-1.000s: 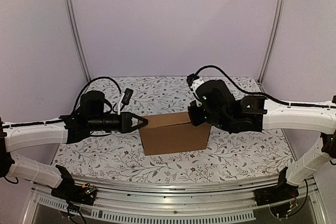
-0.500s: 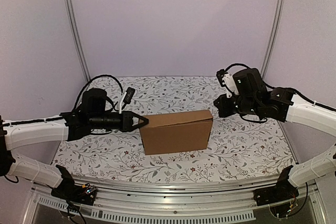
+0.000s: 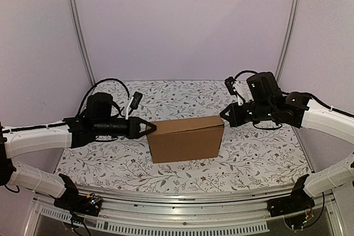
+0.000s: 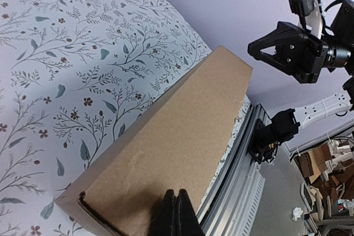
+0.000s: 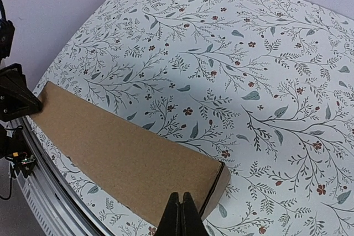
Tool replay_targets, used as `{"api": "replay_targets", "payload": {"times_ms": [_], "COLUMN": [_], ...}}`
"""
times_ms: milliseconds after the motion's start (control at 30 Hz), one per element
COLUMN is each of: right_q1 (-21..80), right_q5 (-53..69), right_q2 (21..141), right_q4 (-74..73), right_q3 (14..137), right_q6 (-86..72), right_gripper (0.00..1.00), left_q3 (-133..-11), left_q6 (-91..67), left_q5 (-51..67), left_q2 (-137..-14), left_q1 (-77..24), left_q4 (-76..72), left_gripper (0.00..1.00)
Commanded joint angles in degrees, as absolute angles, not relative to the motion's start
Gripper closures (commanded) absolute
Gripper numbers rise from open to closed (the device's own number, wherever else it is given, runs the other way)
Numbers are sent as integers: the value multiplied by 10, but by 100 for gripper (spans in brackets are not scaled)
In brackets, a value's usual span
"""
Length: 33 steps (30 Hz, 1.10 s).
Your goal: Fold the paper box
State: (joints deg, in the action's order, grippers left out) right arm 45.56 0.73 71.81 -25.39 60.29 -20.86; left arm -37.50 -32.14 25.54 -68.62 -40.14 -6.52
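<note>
Paper box sits on the surface; my left end effector and right end effector, both clenched, flank its ends.

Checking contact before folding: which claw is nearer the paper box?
Left. The left claw, shut, has its tip against the left end of the paper box; the right claw, shut, hovers just off its upper right corner.

Right pincer now at box end
</note>
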Motion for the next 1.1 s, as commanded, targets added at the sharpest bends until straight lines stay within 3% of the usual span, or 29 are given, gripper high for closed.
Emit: {"api": "replay_targets", "payload": {"times_ms": [0, 233, 733, 1067], "right_q1": [452, 452, 471, 487], "right_q5": [23, 9, 20, -28], "right_q2": [725, 721, 707, 763], "right_q4": [-244, -241, -235, -216], "right_q3": [553, 481, 587, 546], "right_q6": [-229, -253, -231, -243], "right_gripper": [100, 100, 100, 100], "left_q3": [-356, -354, -362, -368], "left_q6": [-312, -311, -310, -308], "left_q5": [225, 224, 220, 222], "left_q2": [-710, -712, -717, -724], "left_q1": [-402, -402, -402, -402], "left_q4": [43, 44, 45, 44], "left_gripper": [100, 100, 100, 100]}}
